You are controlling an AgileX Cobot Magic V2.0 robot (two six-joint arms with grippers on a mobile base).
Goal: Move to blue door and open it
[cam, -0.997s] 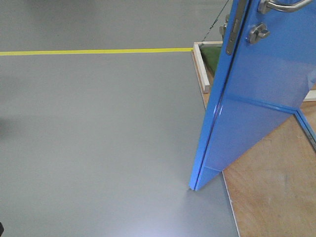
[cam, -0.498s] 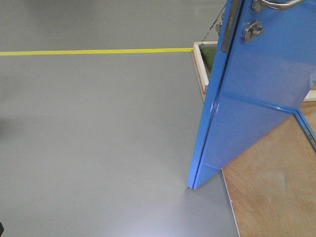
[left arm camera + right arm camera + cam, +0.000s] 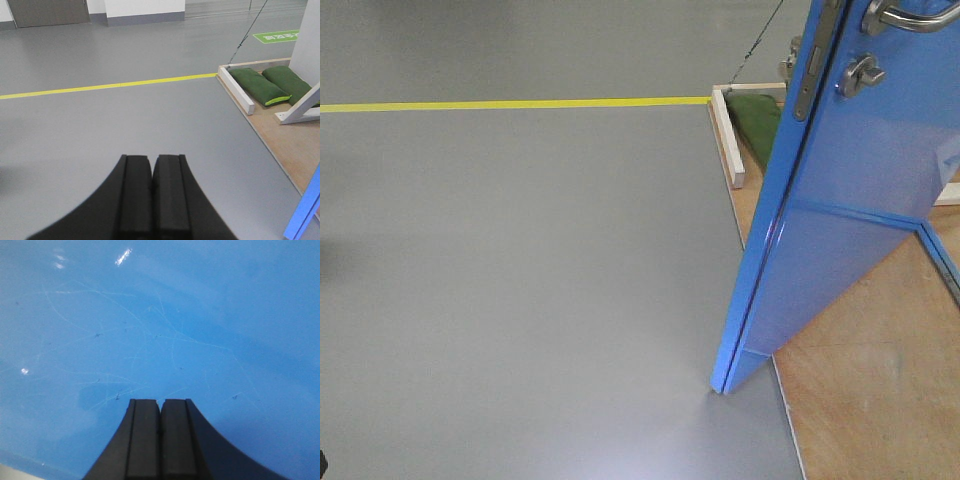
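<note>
Currently the blue door [image 3: 850, 230], a glossy, finely scratched flat panel, stands ajar at right, lower corner over the grey floor [image 3: 520, 250] beside a plywood platform [image 3: 880, 380]. Lever handle [image 3: 910, 20] and round lock [image 3: 860, 74] are silver metal. Green floor marking [image 3: 275, 36]: text illegible. Left fingers [image 3: 137, 195] closed together, empty; right fingers [image 3: 145, 435] together, tips at the door face.

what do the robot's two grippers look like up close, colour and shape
The left gripper and the right gripper look alike: matte black, each with two flat rectangular fingers with squared tips, and outer sides that flare out in a curve toward the base. No cables, labels or markings show, and the arms behind them are out of view.
</note>
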